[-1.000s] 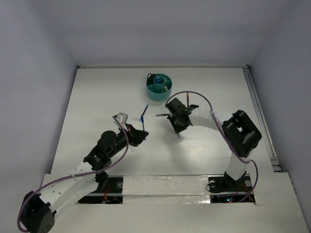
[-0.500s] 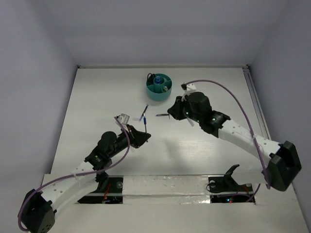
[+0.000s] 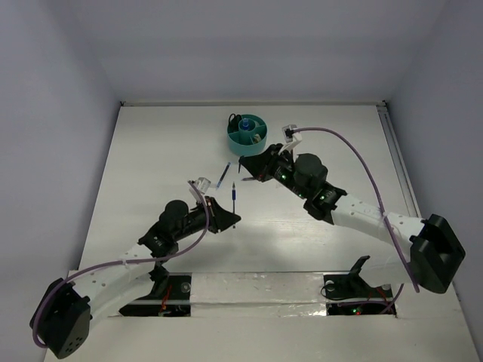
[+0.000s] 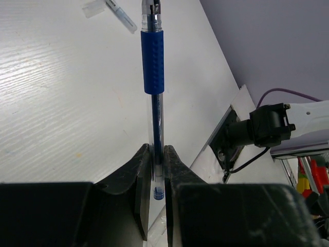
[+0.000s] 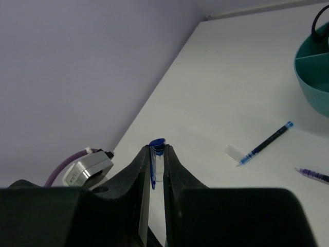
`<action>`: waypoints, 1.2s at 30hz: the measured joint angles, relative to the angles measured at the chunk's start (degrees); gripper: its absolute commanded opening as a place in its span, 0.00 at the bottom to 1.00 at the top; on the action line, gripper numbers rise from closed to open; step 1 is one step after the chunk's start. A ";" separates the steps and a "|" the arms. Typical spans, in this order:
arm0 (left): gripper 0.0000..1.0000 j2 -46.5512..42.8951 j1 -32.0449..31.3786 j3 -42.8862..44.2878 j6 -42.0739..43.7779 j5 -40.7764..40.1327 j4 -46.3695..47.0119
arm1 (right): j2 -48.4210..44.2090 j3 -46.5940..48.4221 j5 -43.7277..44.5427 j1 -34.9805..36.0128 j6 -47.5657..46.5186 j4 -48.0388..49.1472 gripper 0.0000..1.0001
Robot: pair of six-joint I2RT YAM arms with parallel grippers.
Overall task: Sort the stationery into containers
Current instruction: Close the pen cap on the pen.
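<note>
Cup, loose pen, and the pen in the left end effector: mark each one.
cup (image 3: 247, 150), top view, on its near outer wall.
loose pen (image 5: 266, 143), right wrist view, on the middle of its barrel.
held pen (image 4: 153, 62), left wrist view, on its blue grip sleeve.

No legible text, brand, number or sign; blue pen (image 4: 153, 62), teal cup (image 3: 240, 148) show no readable print.
</note>
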 measured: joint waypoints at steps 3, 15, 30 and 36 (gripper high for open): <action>0.00 0.31 0.00 1.05 -0.02 0.76 0.09 | 1.66 0.07 -0.07 0.66 0.44 2.25 0.00; 0.00 0.07 0.00 1.88 0.00 1.88 0.46 | 6.69 0.63 -3.34 1.79 0.63 2.62 0.00; 0.00 -1.60 0.00 1.90 0.11 0.59 0.46 | 6.69 0.63 -4.09 1.79 1.05 2.93 0.00; 0.00 -1.57 0.00 1.90 0.28 0.35 0.39 | 6.69 0.63 -4.26 1.79 1.07 3.65 0.00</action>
